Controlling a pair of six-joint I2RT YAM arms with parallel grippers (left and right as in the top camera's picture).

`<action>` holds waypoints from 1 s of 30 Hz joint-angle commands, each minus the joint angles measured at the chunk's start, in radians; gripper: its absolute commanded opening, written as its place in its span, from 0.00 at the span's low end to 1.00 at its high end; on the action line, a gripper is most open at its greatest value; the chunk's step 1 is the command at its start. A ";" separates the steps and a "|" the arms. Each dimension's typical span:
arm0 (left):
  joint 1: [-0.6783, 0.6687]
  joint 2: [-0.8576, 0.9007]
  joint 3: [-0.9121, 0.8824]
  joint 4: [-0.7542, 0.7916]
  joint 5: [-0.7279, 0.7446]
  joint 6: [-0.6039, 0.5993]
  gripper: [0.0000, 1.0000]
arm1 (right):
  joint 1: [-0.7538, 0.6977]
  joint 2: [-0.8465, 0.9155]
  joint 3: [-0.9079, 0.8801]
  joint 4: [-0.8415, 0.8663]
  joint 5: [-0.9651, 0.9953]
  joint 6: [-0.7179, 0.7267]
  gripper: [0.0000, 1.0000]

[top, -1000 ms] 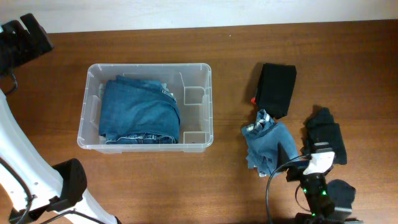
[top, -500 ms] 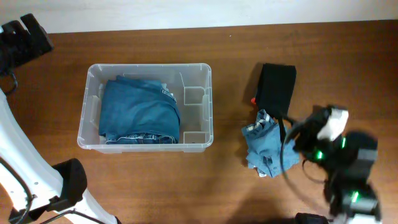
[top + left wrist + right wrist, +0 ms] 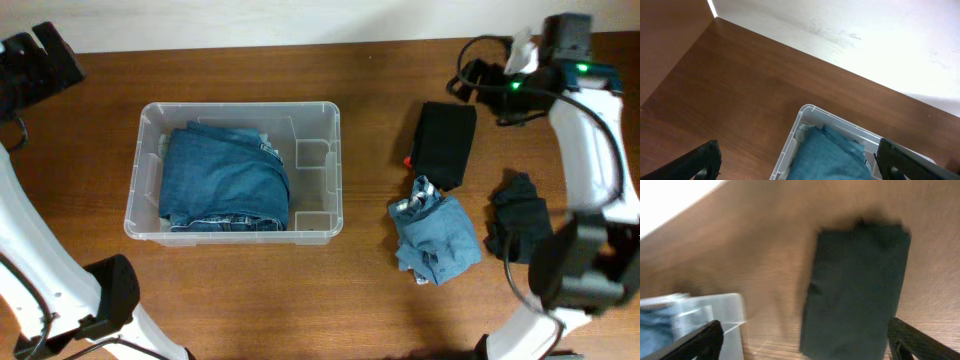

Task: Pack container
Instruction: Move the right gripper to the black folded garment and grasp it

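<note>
The clear plastic container (image 3: 320,110) stands left of centre and holds folded blue jeans (image 3: 225,180). It also shows in the left wrist view (image 3: 790,145) and, blurred, in the right wrist view (image 3: 715,310). A black folded garment (image 3: 445,143) lies to its right, seen close in the right wrist view (image 3: 855,285). A crumpled blue garment (image 3: 435,238) and a dark garment (image 3: 520,225) lie nearer the front. My right gripper (image 3: 475,80) (image 3: 805,345) is open and empty, above the black garment's far end. My left gripper (image 3: 60,60) (image 3: 800,167) is open and empty, behind and left of the container.
The wooden table (image 3: 380,300) ends at a white wall along the back (image 3: 300,20). A small red item (image 3: 408,160) peeks out at the black garment's left edge. The white left arm (image 3: 30,250) runs down the left side.
My right arm has swung from the table's front right to the back right, over the black garment. The dark garment it covered now shows. The left arm has not moved.
</note>
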 commanded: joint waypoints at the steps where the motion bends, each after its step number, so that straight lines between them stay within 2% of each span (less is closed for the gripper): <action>1: 0.003 0.003 0.005 0.000 0.000 0.005 1.00 | -0.013 0.130 0.006 -0.006 0.013 0.057 0.94; 6: 0.003 0.003 0.005 0.000 0.000 0.005 0.99 | -0.004 0.252 0.006 0.015 0.052 0.056 0.94; 11: 0.003 0.003 0.005 0.000 0.000 0.005 0.99 | -0.005 0.283 -0.009 0.019 0.051 0.048 0.99; 15: 0.003 0.003 0.005 0.000 0.000 0.005 0.99 | -0.006 0.288 -0.043 0.014 0.039 -0.005 0.99; 17: 0.003 0.003 0.005 0.000 0.000 0.005 0.99 | -0.013 0.285 -0.043 0.013 0.001 -0.095 0.93; 18: 0.003 0.003 0.005 0.000 0.000 0.005 0.99 | -0.026 0.277 -0.043 0.008 -0.002 -0.115 0.93; 20: 0.003 0.003 0.005 0.000 0.000 0.005 0.99 | -0.060 0.262 -0.043 -0.006 -0.001 -0.112 0.94; 21: 0.003 0.003 0.005 0.000 0.000 0.005 0.99 | -0.082 0.259 -0.043 -0.020 -0.002 -0.097 1.00; 25: 0.003 0.003 0.005 0.000 0.000 0.005 0.99 | -0.135 0.263 -0.056 -0.085 -0.005 -0.078 0.98; 30: 0.003 0.003 0.005 0.000 0.000 0.005 0.99 | -0.076 0.268 -0.117 -0.023 -0.031 -0.094 0.98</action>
